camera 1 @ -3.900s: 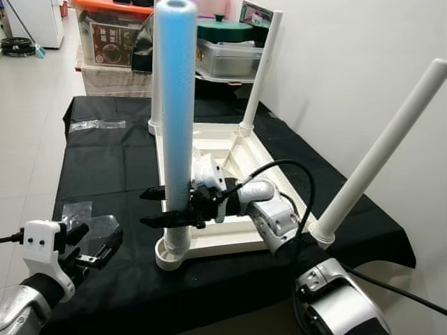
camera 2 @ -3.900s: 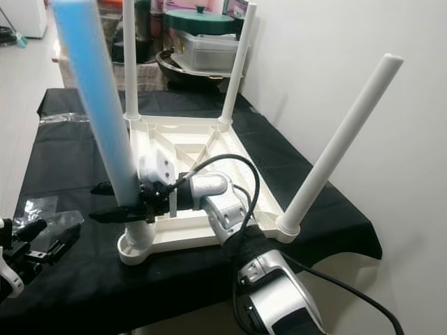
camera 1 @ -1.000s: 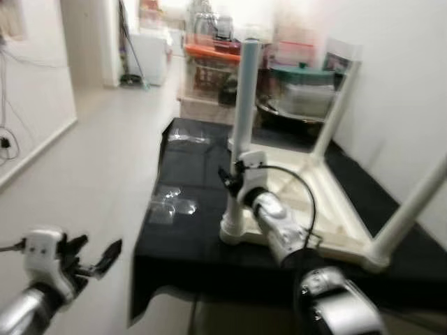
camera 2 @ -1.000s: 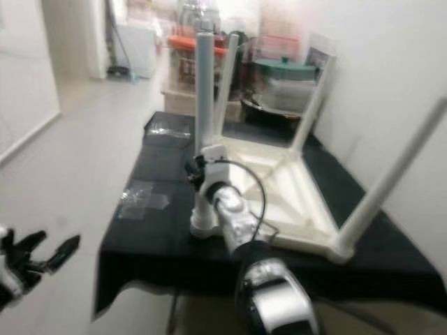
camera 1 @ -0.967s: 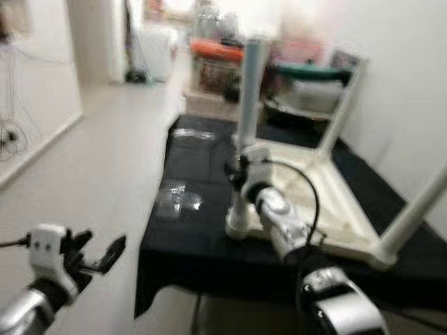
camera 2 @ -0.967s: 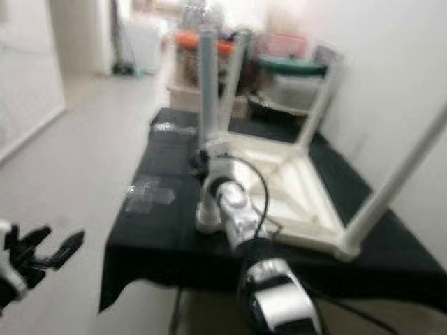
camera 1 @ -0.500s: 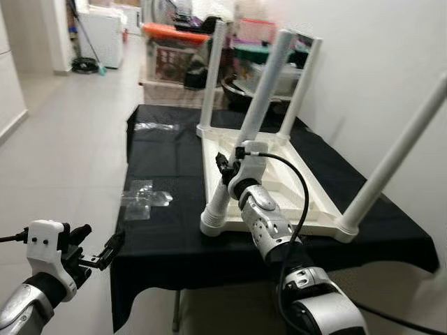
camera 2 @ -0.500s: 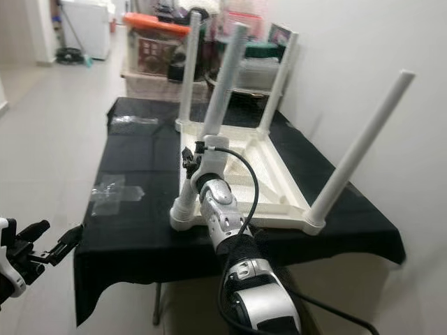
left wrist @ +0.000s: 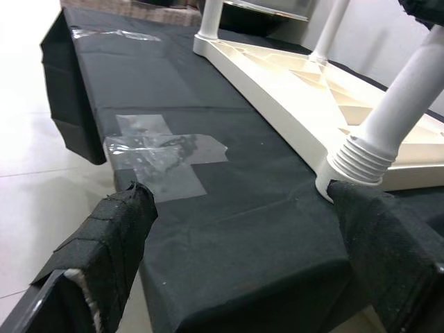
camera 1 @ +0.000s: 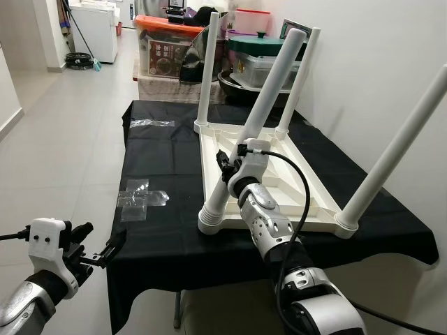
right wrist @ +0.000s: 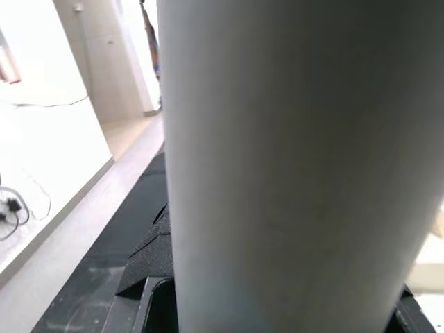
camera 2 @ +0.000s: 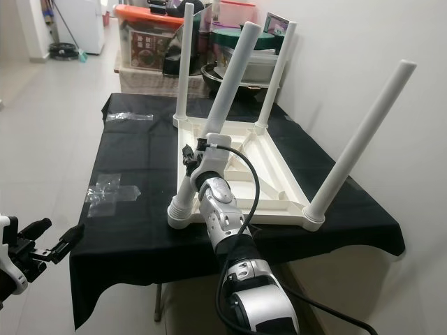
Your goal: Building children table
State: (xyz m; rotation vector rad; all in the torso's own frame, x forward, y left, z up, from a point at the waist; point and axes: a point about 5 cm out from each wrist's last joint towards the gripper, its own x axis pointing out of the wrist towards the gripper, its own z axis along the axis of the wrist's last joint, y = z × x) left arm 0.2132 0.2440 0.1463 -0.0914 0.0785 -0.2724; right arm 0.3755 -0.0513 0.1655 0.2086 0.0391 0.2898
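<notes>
An upside-down white children's table point(camera 1: 283, 183) lies on a black-clothed table point(camera 1: 167, 174), with its legs sticking up. The near-left leg point(camera 1: 269, 91) leans back from its ribbed socket point(camera 1: 209, 222) at the front corner. My right gripper point(camera 1: 227, 167) is shut on the lower part of this leg; in the right wrist view the leg point(right wrist: 291, 166) stands between the black fingers point(right wrist: 149, 267). My left gripper point(camera 1: 103, 241) hangs open, low and left of the table's front edge. In its wrist view the left gripper point(left wrist: 239, 194) faces the socket point(left wrist: 357, 163).
Strips of clear tape lie on the cloth left of the white table, with another point(camera 1: 150, 123) at the far left. Storage boxes point(camera 1: 167, 42) and a green-lidded pot point(camera 1: 255, 47) stand behind. A wall point(camera 1: 377, 56) runs along the right, and open floor point(camera 1: 49, 139) lies left.
The view has pulled back from the table and sharpened after blur. My right gripper stays on the near-left leg. My left gripper stays open, low on the left.
</notes>
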